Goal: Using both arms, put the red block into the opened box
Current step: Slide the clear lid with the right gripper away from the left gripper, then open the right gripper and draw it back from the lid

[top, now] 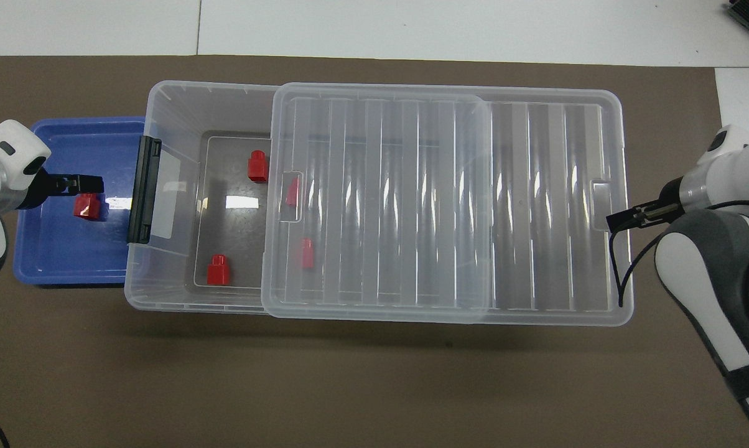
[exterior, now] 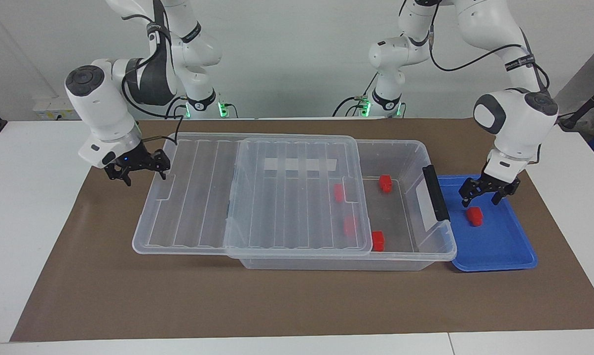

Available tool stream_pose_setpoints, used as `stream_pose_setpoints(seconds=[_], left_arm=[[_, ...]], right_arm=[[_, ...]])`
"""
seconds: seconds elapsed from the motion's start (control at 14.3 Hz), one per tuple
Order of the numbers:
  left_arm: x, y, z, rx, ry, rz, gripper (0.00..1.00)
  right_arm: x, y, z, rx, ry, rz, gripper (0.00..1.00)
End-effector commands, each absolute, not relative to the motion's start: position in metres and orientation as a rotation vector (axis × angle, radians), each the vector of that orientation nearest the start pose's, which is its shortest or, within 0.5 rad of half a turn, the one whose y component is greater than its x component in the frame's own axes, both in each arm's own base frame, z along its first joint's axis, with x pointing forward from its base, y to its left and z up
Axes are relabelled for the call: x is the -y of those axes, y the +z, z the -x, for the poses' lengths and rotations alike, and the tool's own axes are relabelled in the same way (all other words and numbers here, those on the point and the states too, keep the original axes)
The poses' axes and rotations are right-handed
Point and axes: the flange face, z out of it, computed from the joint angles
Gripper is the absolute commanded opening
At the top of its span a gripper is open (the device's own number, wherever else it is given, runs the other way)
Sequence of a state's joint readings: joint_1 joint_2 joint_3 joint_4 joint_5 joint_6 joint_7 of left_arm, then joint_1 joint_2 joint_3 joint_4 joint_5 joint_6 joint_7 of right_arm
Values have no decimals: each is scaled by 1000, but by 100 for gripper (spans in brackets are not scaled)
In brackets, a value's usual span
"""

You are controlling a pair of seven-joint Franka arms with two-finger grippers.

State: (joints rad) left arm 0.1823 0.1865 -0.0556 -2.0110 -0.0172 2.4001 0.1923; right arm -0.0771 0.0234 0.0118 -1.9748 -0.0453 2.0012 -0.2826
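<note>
one small red plastic block (exterior: 474,216) remains in the shallow blue tray (exterior: 504,251); left gripper (exterior: 489,192) open above it, empty. right gripper (exterior: 137,169) open at the clear ribbed lid (exterior: 257,197); the clear plastic box (exterior: 405,158) is part uncovered.

The box (exterior: 405,162) is clear plastic, smooth and glossy, and its ribbed lid (exterior: 257,197) gives bright reflections. The latch (exterior: 435,192) is black matt plastic, and the strip (exterior: 299,164) on the box wall looks like white matt tape. The red block (exterior: 474,216) is opaque plastic with a slight shine. The tray (exterior: 499,256) is blue glossy plastic. The mat (exterior: 297,305) looks like brown matt paper. The arms (exterior: 104,108) have white smooth shells.
</note>
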Motion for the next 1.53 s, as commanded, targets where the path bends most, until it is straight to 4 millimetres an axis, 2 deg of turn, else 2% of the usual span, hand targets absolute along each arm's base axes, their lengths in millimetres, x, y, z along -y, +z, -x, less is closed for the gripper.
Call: stream_pose_setpoints(seconds=[0.0, 0.14, 0.28, 0.49, 0.77, 0.84, 0.98, 1.12, 1.26, 1.47], left_arm=[[-93, 353, -607, -156, -352, 3091, 100], [-96, 339, -609, -232, -339, 3083, 100], [-105, 328, -608, -214, -326, 3088, 100], [-107, 323, -608, -218, -323, 3086, 100], [-111, 322, -607, -315, -320, 3069, 100], [-109, 319, -605, -318, -311, 3072, 99], [-110, 315, -603, -315, -326, 3067, 88], [-108, 308, -599, -319, -344, 3061, 78], [-108, 307, -598, -319, -346, 3061, 64], [-109, 307, -598, -333, -345, 3058, 61]], right_arm=[[56, 457, -555, 441, -24, 3171, 99], [62, 456, -556, 447, -28, 3171, 99], [63, 457, -556, 447, -30, 3171, 99], [62, 464, -558, 406, -48, 3169, 99], [52, 501, -563, 226, -125, 3186, 100], [41, 510, -564, 176, -148, 3188, 100], [21, 532, -564, 43, -163, 3185, 100], [2, 570, -567, -103, -189, 3179, 100], [-5, 594, -568, -229, -199, 3167, 100], [-6, 621, -565, -268, -207, 3161, 100]])
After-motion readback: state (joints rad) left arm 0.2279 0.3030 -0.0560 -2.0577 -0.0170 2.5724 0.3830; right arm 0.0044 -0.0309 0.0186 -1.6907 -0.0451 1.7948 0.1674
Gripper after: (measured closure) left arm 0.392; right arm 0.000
